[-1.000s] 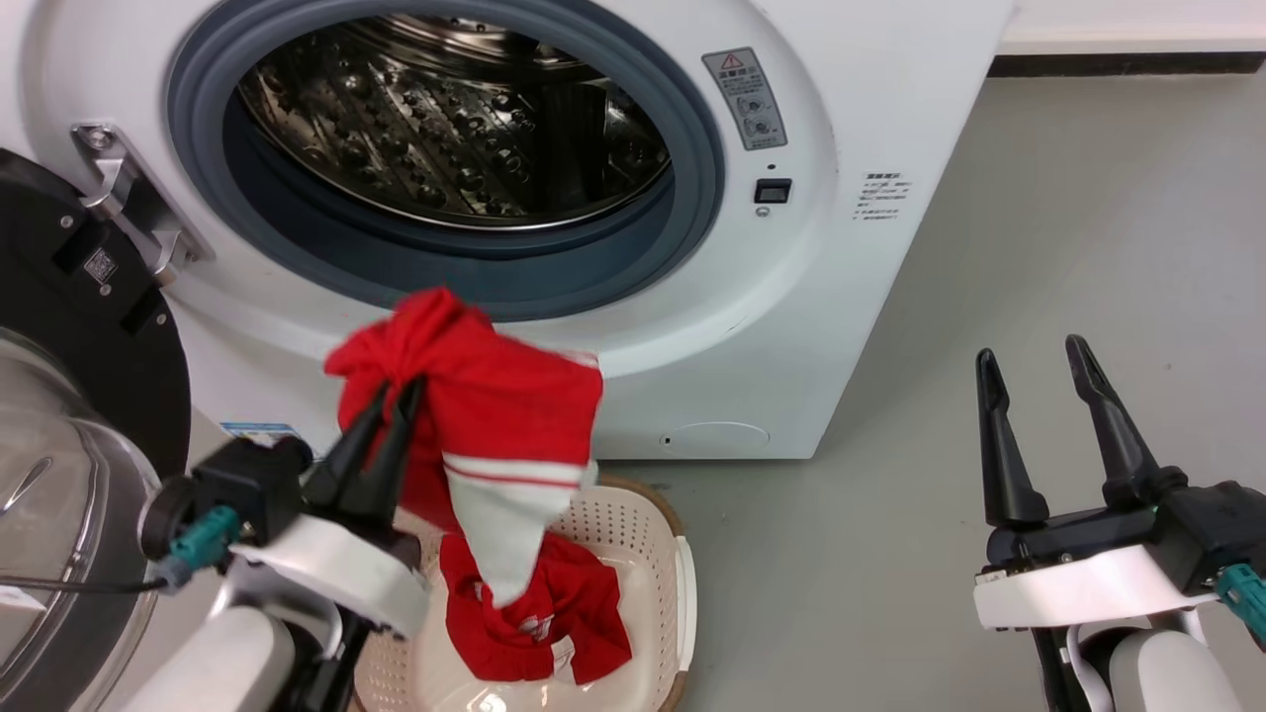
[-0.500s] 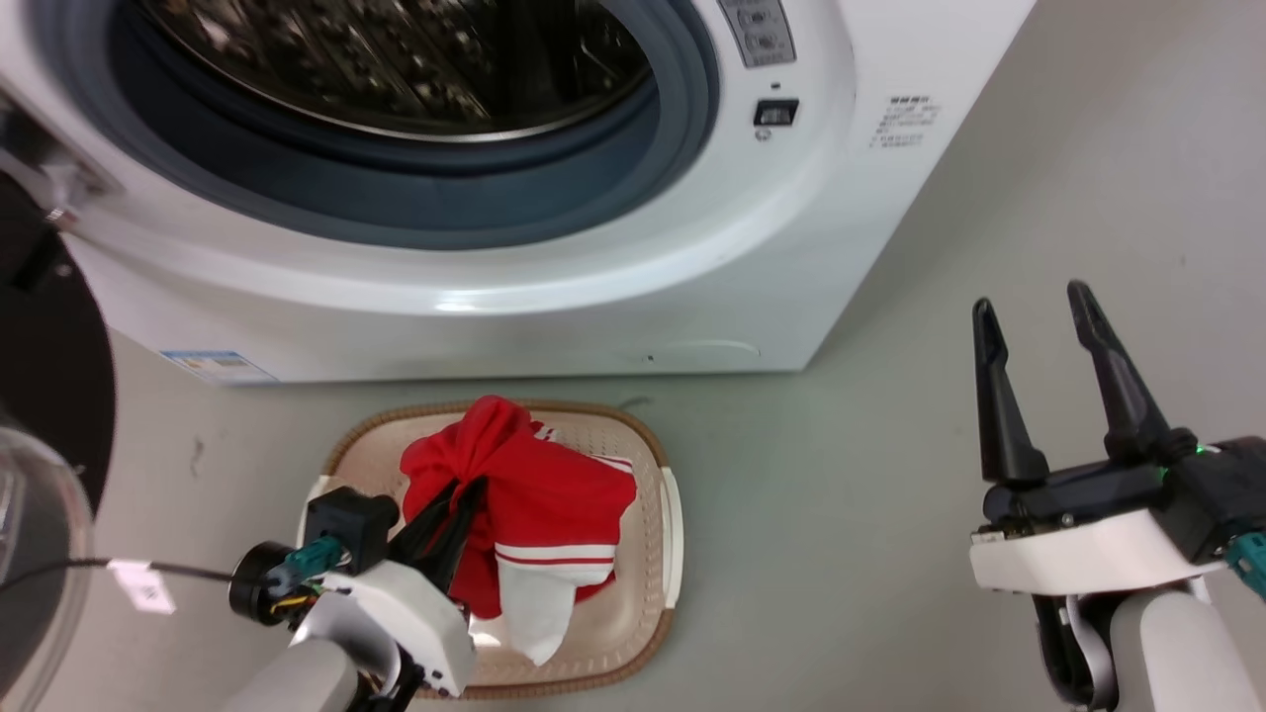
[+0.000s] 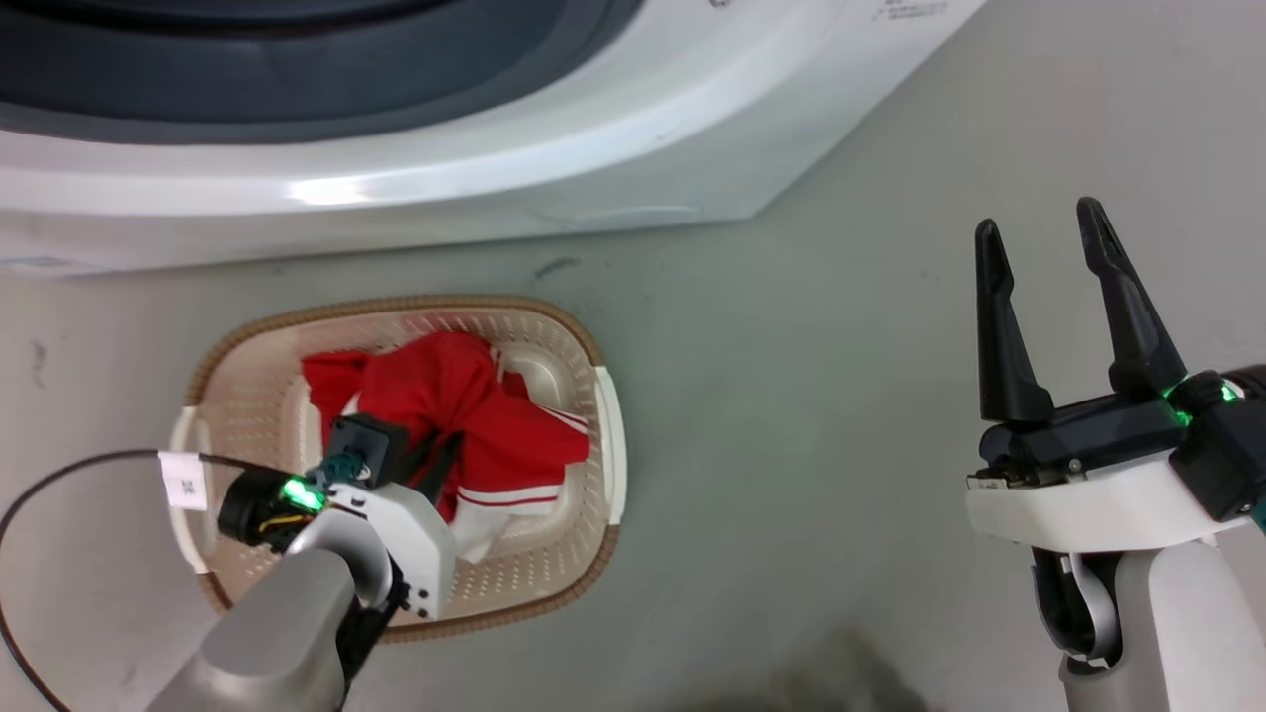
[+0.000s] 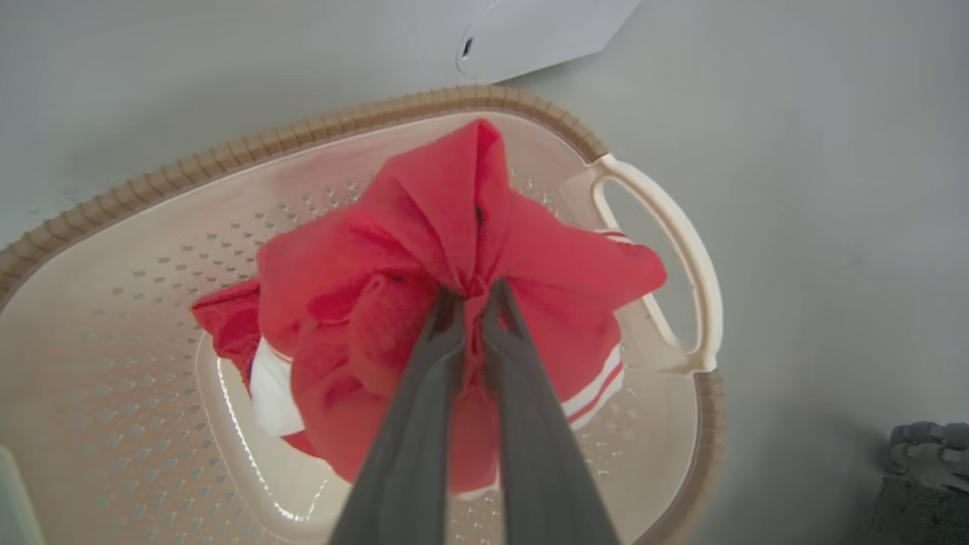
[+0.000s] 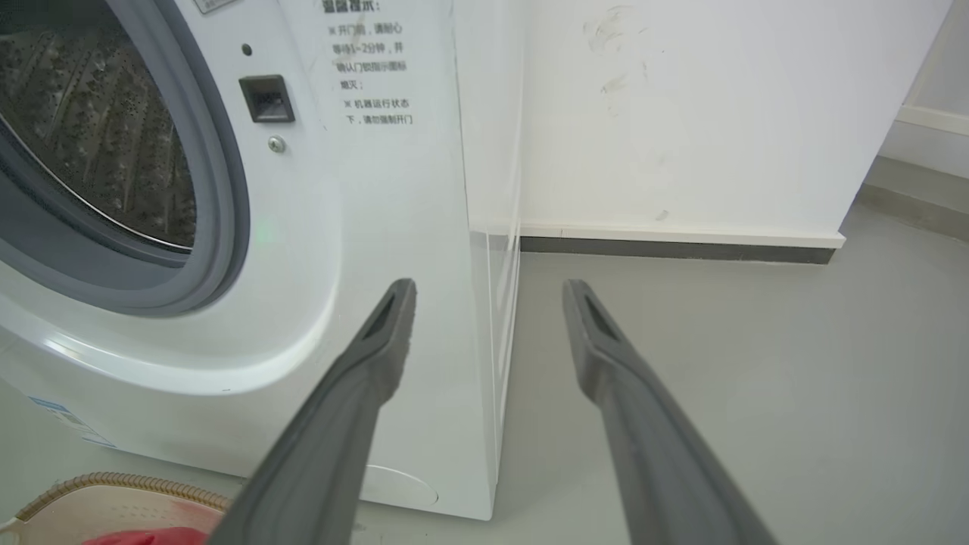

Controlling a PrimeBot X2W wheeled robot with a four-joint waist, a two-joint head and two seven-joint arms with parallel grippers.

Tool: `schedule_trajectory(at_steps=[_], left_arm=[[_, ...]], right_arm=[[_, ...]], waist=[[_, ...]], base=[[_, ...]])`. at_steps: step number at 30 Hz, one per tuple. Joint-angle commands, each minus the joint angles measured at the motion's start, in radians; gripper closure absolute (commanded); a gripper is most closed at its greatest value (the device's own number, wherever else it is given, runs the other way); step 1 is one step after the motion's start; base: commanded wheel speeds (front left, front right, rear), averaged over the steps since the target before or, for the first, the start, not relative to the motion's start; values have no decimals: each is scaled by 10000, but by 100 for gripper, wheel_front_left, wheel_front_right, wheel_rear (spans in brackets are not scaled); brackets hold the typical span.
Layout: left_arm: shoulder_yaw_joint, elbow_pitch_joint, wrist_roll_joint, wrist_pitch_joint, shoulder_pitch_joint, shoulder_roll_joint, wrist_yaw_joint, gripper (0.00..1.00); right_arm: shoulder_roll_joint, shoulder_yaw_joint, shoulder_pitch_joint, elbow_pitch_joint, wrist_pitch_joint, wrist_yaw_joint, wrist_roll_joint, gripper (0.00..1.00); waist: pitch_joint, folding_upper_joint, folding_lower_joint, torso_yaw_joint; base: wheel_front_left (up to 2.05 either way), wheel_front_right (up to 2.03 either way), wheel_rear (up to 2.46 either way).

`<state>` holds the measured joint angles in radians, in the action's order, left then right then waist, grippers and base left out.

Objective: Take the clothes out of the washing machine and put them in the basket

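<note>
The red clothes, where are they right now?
In the head view the clothes sit bunched inside the basket on the floor at lower left, just before the washing machine, pinched by the left gripper.

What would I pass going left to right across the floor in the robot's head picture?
A thin black cable → cream perforated plastic basket with brown rim, bright red fabric clothes inside → bare grey floor → right gripper, two long dark fingers apart.

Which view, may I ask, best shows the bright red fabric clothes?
Left wrist view: the bright red fabric clothes, central, pinched by the left gripper. Head view: partly behind that arm. Right wrist view: a sliver.
</note>
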<state>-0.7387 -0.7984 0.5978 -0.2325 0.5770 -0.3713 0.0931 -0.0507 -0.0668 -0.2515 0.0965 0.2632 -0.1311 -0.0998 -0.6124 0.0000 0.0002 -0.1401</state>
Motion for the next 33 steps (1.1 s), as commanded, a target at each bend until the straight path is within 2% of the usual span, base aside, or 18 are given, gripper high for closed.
schedule_trajectory(at_steps=[1, 12, 26, 27, 29, 33], left_arm=[[-9, -351, -69, -59, 341, 2, 52, 100], [-136, -2758, -462, -279, 2054, 165, 181, 100], [151, -3908, -394, -328, 2960, 334, 284, 100], [194, -3868, -407, -328, 2969, 317, 247, 97], [300, -3783, -415, -327, 2839, 309, 144, 0], [502, -3493, -427, -328, 2493, 494, 185, 0]], right_arm=[[9, -55, -217, 91, 23, 7, -91, 0], [10, -343, -505, 253, 23, 7, -215, 0], [9, -228, -567, 262, 23, 7, -154, 0], [9, -233, -587, 274, 23, 7, -143, 0], [9, -252, -623, 285, 23, 7, -122, 0], [9, -208, -619, 189, 23, 7, 6, 0]], waist=[[-714, 0, -2, -448], [-2155, 0, -2, -915], [-2846, 0, -2, -921], [-2812, 0, -2, -902], [-2694, 0, -2, -862], [-2252, 0, -2, -759]], base=[[0, 0, 0], [0, 0, 0], [0, 0, 0], [0, 0, 0], [0, 0, 0], [0, 0, 0]])
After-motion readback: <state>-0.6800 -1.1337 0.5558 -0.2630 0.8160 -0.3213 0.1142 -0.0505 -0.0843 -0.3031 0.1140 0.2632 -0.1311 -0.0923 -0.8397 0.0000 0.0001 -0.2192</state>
